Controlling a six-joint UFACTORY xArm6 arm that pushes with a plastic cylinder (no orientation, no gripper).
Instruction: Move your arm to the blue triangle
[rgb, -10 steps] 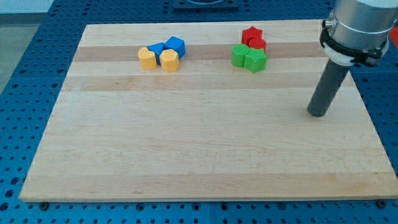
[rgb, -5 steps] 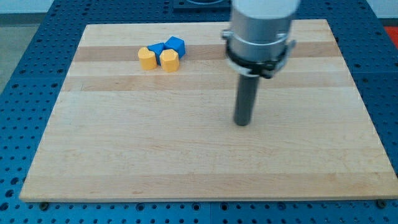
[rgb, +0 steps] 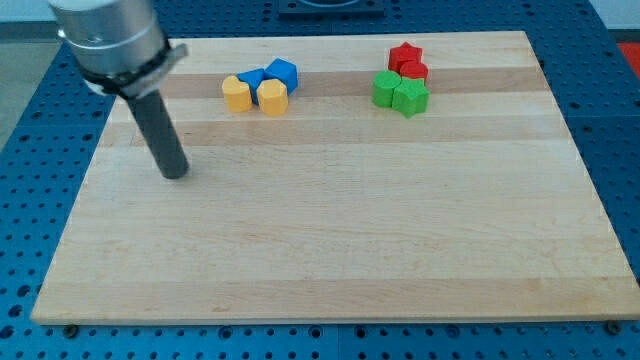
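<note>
The blue triangle (rgb: 252, 76) lies near the view's top left, wedged between a blue cube (rgb: 283, 72) on its right and two yellow blocks (rgb: 236, 94) (rgb: 272, 97) just below it. My tip (rgb: 176, 174) rests on the wooden board, well to the lower left of this cluster and touching no block. The dark rod rises from the tip toward the view's top left corner.
A red star (rgb: 405, 54) and a second red block (rgb: 414, 71) sit at the view's top right, with two green blocks (rgb: 385, 88) (rgb: 410, 97) just below them. The wooden board (rgb: 330, 230) lies on a blue perforated table (rgb: 30, 150).
My tip has swept from the view's right side across the middle to the left side of the board. No block has moved.
</note>
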